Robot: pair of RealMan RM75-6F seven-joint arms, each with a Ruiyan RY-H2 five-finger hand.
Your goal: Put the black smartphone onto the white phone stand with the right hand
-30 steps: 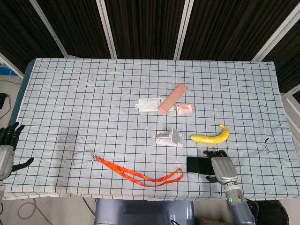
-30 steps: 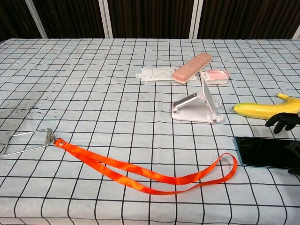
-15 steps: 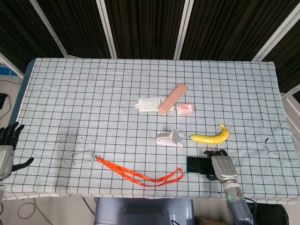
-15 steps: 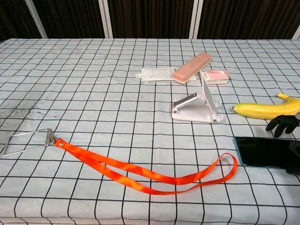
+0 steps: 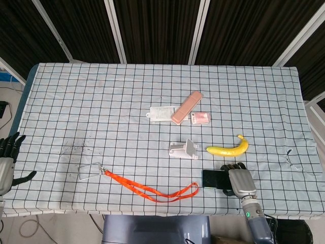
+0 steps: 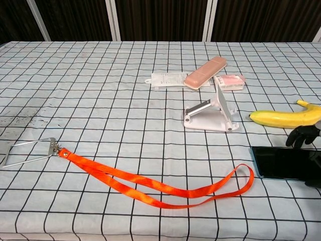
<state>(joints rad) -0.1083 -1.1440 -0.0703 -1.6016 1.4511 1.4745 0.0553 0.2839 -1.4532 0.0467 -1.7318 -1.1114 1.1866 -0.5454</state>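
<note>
The black smartphone (image 5: pixel 213 179) (image 6: pixel 280 163) lies flat near the table's front edge, right of centre. My right hand (image 5: pixel 239 182) (image 6: pixel 307 150) lies over its right end, with fingers (image 6: pixel 301 135) curled down past the far edge and the thumb at the near edge, gripping it. The white phone stand (image 5: pixel 184 150) (image 6: pixel 210 113) sits just behind and left of the phone, with nothing on it. My left hand (image 5: pixel 6 162) hangs off the table's left edge, fingers apart and holding nothing.
A banana (image 5: pixel 228 149) (image 6: pixel 283 117) lies right behind the phone, close to my right fingers. An orange lanyard (image 5: pixel 152 190) (image 6: pixel 150 183) runs along the front left. A pink case (image 5: pixel 187 107), a white packet (image 5: pixel 162 114) and a small pink packet (image 5: pixel 201 118) lie behind the stand.
My right hand's fingers have curled down further over the phone's far edge. The phone, the stand and my left hand have not moved.
</note>
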